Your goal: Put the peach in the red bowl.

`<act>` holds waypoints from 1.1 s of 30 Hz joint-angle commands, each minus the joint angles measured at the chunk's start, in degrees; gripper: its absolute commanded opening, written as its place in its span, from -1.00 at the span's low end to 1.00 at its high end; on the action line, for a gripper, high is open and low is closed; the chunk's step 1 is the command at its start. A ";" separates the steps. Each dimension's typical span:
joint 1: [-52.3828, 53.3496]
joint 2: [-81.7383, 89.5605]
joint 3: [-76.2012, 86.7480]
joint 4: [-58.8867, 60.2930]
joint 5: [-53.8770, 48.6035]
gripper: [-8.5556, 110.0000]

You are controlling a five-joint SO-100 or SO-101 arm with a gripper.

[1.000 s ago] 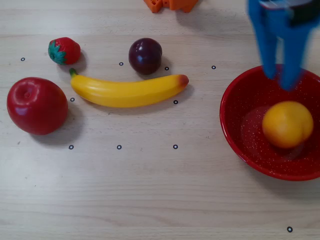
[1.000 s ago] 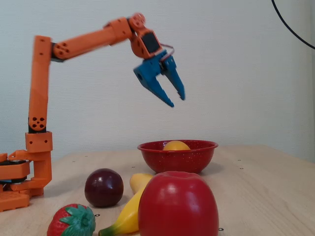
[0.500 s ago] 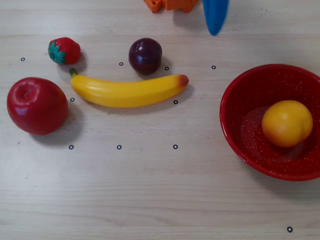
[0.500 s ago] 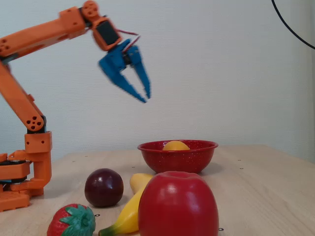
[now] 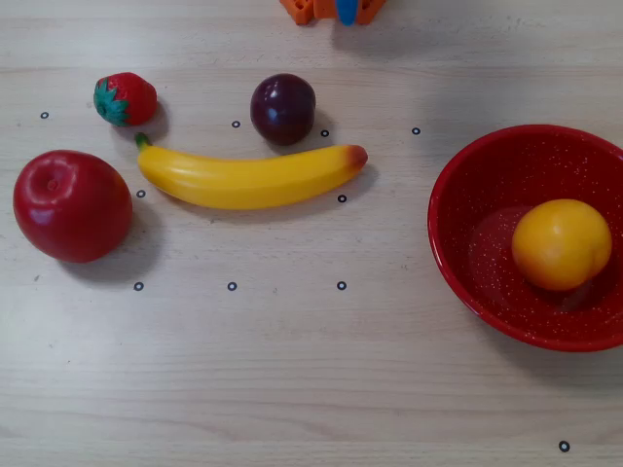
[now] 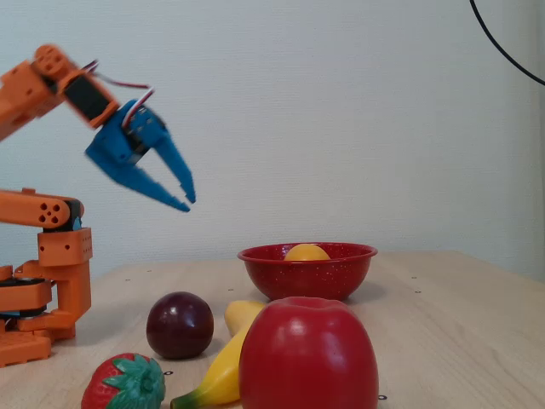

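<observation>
The orange-yellow peach (image 5: 562, 244) lies inside the speckled red bowl (image 5: 467, 185) at the right of the overhead view. In the fixed view only its top (image 6: 306, 252) shows above the bowl's rim (image 6: 308, 274). My blue gripper (image 6: 187, 201) is raised high at the left of the fixed view, well away from the bowl. Its fingers are slightly apart and hold nothing. In the overhead view only a bit of the arm (image 5: 336, 10) shows at the top edge.
A red apple (image 5: 71, 205), a strawberry (image 5: 125, 99), a banana (image 5: 248, 177) and a dark plum (image 5: 282, 108) lie on the wooden table left of the bowl. The orange arm base (image 6: 38, 290) stands at the left of the fixed view.
</observation>
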 commanded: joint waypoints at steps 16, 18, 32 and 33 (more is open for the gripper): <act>-1.76 14.50 38.14 -46.32 -1.58 -0.85; -2.37 16.08 41.66 -47.81 -2.64 -0.85; -2.29 17.75 43.59 -32.96 -12.66 -0.85; -2.29 17.75 43.68 -30.76 -12.48 -0.85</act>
